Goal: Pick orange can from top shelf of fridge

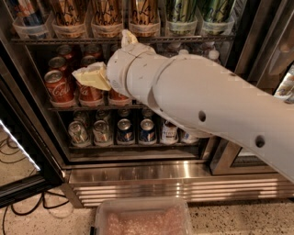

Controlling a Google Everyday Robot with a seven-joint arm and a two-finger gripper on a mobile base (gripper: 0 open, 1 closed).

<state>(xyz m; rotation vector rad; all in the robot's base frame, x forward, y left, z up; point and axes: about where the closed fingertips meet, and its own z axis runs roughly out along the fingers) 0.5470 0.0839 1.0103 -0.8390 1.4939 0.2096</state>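
Observation:
Three orange cans (106,11) stand in clear trays on the top shelf (55,41) of the fridge (138,172), with only their lower parts in view. My gripper (102,55) is just below the top shelf, in front of the red cola cans (58,85). It is open and empty. One cream finger (92,75) points left. The other finger (127,37) points up and reaches the shelf edge below the orange cans. My white arm (202,101) crosses from the lower right and hides part of the middle shelf.
Green cans (179,9) stand to the right on the top shelf and a blue can (27,13) to the left. Mixed cans (124,131) fill the lowest rack. The open door (23,151) is at left. A clear bin (142,218) sits on the floor in front.

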